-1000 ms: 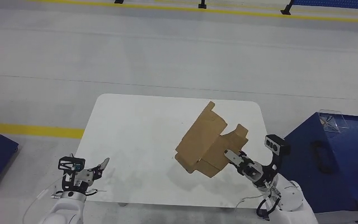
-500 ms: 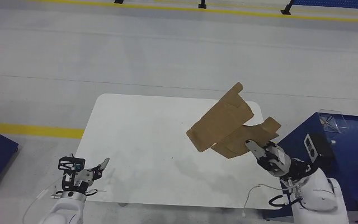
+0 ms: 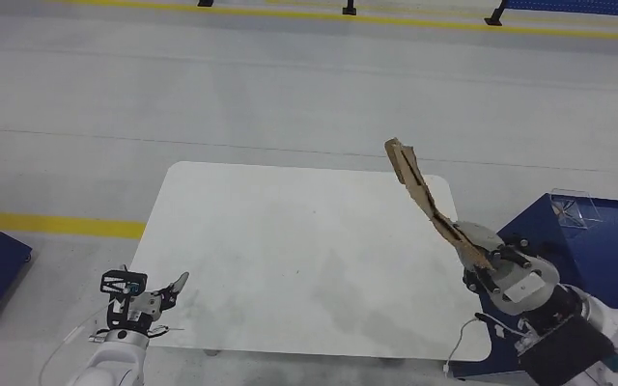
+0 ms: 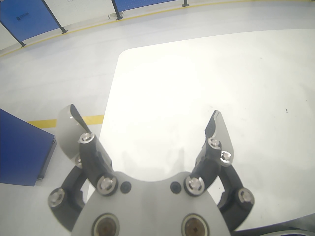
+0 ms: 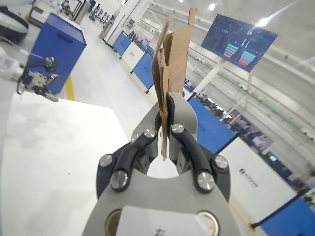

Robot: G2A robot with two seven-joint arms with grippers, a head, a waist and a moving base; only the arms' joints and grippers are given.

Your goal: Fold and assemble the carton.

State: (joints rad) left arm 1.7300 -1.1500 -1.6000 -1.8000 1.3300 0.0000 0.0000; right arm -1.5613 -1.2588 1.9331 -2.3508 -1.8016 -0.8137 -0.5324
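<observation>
A flat brown cardboard carton (image 3: 421, 193) is held up in the air, edge-on, over the right rim of the white table (image 3: 290, 251). My right gripper (image 3: 473, 253) is shut on its lower edge; in the right wrist view the carton (image 5: 169, 60) rises upright out of that gripper (image 5: 164, 110). My left gripper (image 3: 174, 287) sits at the table's near left corner, open, with nothing between its fingers (image 4: 78, 119). From the right wrist view it appears far off, as the left gripper (image 5: 50, 92).
A blue cabinet (image 3: 555, 261) stands right of the table, beside the right arm. Another blue block (image 4: 22, 148) sits on the floor off the table's left edge. The table top (image 4: 196, 79) is bare white.
The right arm has swung the carton up and to the right, turning it from lying flat over the table to standing edge-on beyond the right rim. The left arm has not moved.
</observation>
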